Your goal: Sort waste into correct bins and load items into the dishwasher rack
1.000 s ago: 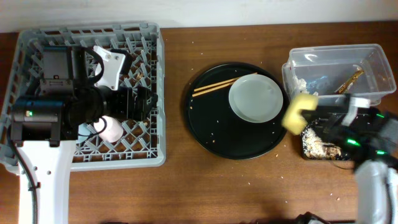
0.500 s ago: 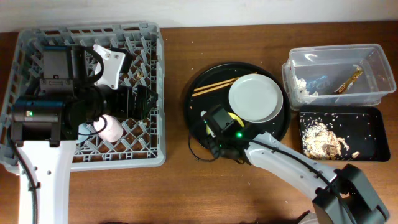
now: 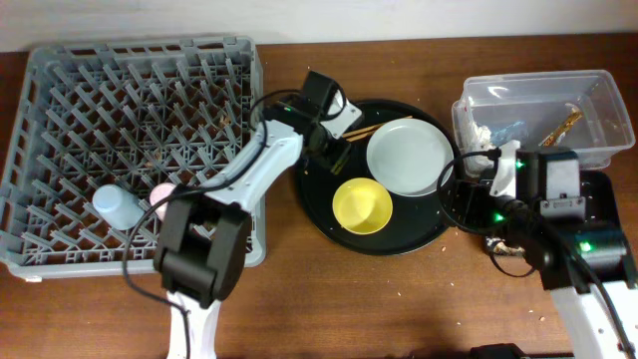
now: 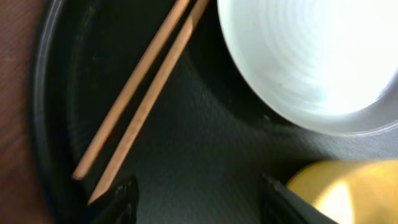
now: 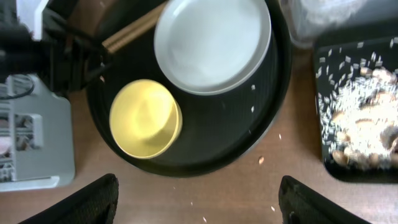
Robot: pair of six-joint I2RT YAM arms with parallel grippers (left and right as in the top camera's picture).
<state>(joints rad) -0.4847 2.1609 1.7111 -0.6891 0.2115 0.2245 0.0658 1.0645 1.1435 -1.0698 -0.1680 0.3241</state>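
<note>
The brown chopsticks (image 3: 365,130) lie on the round black tray (image 3: 399,225) beside the white plate (image 3: 409,157) and the yellow bowl (image 3: 362,205). My left gripper (image 3: 334,152) hovers low over that tray, open and empty. In the left wrist view the chopsticks (image 4: 143,93) lie just ahead of the left finger, with the plate (image 4: 311,56) and bowl (image 4: 348,193) to the right. My right gripper (image 3: 467,194) stands open and empty above the table at the tray's right edge. The grey rack (image 3: 60,70) holds a light-blue cup (image 3: 118,207) and a pink cup (image 3: 162,190).
The clear tub (image 3: 588,95) at the back right holds a gold-brown wrapper (image 3: 563,125) and white paper (image 3: 483,135). The black bin (image 5: 323,93) with food scraps (image 5: 360,118) lies in front of it, mostly under my right arm in the overhead view. Crumbs dot the table.
The yellow bowl went from my right gripper over the black bin onto the round tray, and that gripper opened and drew back. My left arm left the rack and reached the chopsticks.
</note>
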